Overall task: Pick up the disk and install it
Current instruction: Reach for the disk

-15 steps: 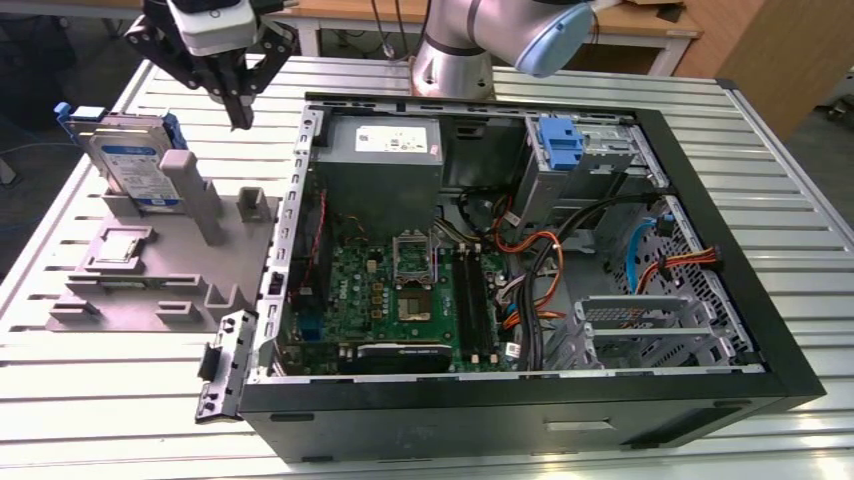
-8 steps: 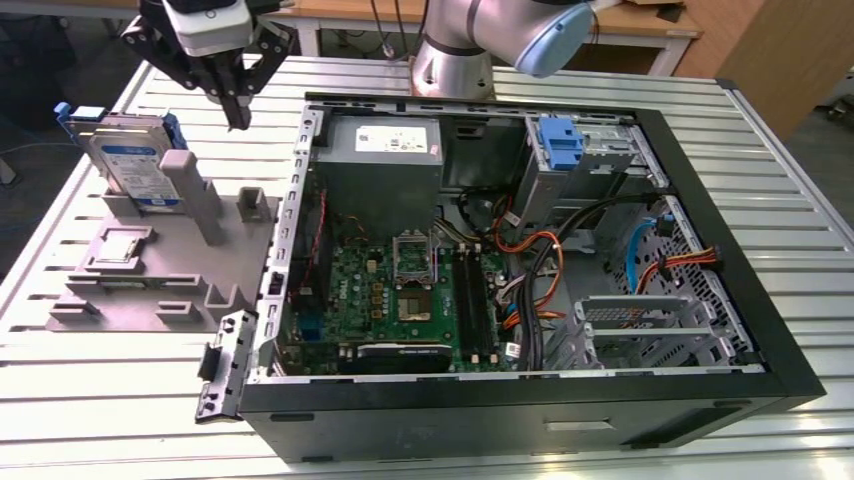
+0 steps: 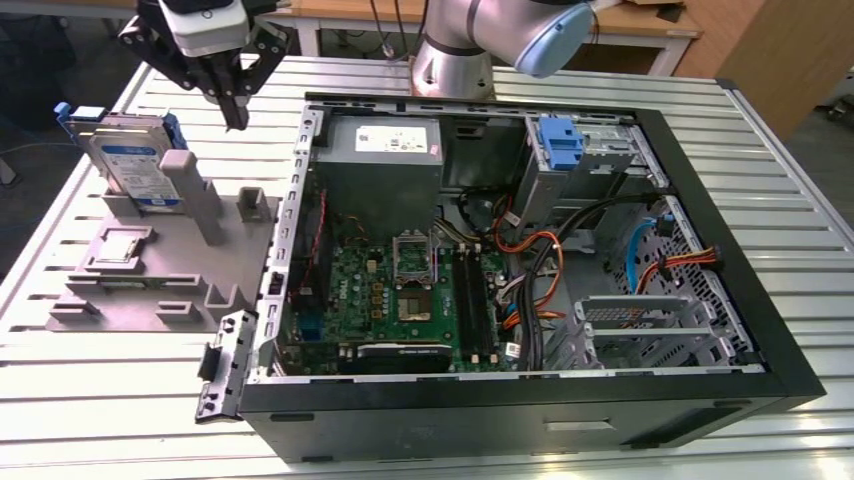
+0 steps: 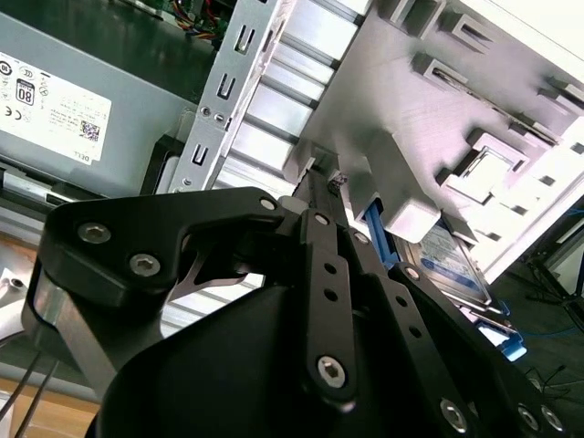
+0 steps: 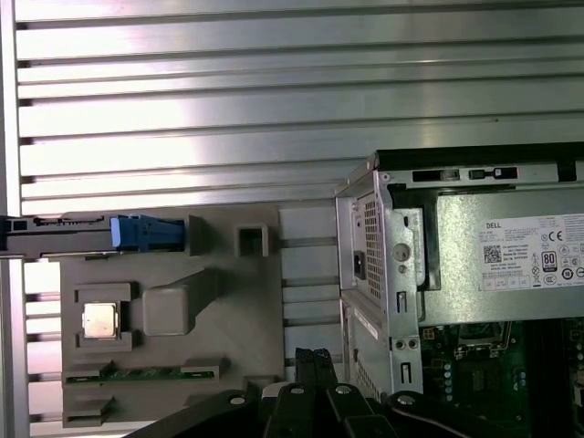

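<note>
The disk (image 3: pixel 134 165) stands on edge in a slot at the end of the grey fixture (image 3: pixel 134 290) farthest from the open computer case (image 3: pixel 534 385), with its blue bracket framing it and its label facing the fixture's middle. The gripper (image 3: pixel 238 118) hangs above the fixture on the side nearer the case, apart from the disk. Its jaws are drawn together with nothing between them. To take the disk cleanly, I judge that the jaws should spread wider than the disk's thin dimension while up high. The arm should then centre over the disk's top edge and come straight down, so the fingers pass on either flat face. A tall grey post (image 3: pixel 194 195) rises from the fixture just beside the disk, so the finger on that side has little room and any tilt risks a knock. A square, level grip should let the disk lift straight out of its slot without binding. The disk's lower part sits inside the fixture, so how deep it goes cannot be told. In the first wrist view it appears edge-on and is cut off at the frame edge. In the second wrist view the gripper's black linkage covers much of it.
</note>
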Robot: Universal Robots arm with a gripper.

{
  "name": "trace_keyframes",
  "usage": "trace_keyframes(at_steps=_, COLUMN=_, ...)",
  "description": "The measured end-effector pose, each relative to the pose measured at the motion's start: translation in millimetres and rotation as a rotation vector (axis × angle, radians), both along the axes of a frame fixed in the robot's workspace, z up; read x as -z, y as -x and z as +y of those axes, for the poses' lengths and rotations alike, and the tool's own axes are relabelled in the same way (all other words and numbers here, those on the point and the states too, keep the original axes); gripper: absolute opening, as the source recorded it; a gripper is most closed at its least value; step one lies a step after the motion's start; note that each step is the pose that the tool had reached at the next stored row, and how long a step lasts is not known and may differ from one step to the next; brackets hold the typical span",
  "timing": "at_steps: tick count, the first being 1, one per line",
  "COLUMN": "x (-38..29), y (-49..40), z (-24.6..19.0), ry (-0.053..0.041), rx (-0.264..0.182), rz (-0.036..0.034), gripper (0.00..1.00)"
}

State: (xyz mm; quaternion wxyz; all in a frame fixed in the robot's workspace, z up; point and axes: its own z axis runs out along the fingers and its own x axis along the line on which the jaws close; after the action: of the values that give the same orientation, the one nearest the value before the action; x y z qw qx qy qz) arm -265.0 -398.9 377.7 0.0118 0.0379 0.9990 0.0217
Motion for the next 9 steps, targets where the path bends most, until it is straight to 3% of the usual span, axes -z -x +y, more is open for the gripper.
trace_keyframes(at_steps=9, x=0.6, y=3.0, z=0.0, ry=0.0001, rx=0.000, rz=0.0002, gripper=0.10)
